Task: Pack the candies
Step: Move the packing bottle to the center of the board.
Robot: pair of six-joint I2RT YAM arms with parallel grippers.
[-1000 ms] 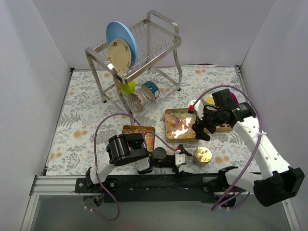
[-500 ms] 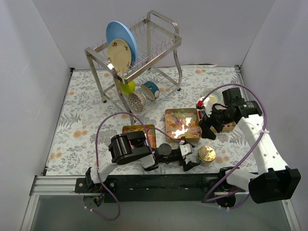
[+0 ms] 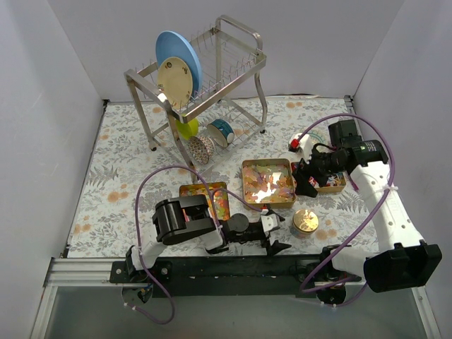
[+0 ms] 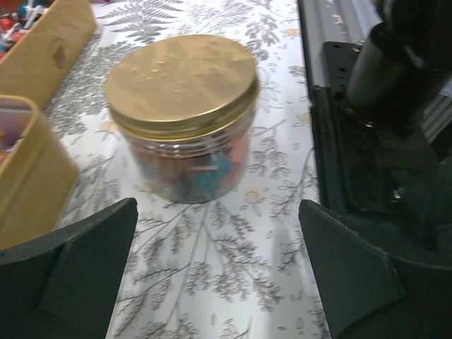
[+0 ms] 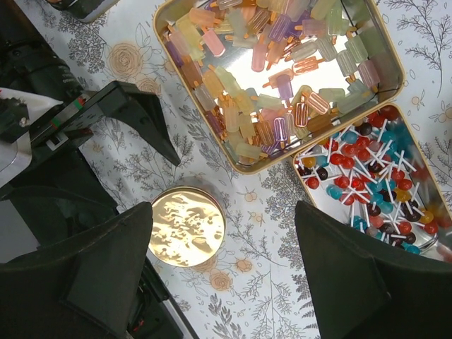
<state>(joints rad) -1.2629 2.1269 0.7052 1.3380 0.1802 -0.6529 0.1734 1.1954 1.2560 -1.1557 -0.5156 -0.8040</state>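
Candies (image 5: 275,78) of pastel ice-pop shape fill the gold tin (image 5: 397,67). Lollipops (image 5: 367,176) lie in the second tin (image 5: 321,205) just beside it, and more sit inside the gold-lidded jar (image 4: 187,169). I see the left gripper (image 4: 215,212) and right gripper (image 5: 222,212) both spread wide, holding nothing. I can't read any print.

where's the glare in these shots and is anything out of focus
Top view: a blown-out white patch inside the middle tin. Right wrist view: that tin's bare floor glares hard, the gold lid carries mottled highlights, yet the candies stay sharp. Left wrist view: the jar looks slightly soft, with only a dull sheen on its lid.
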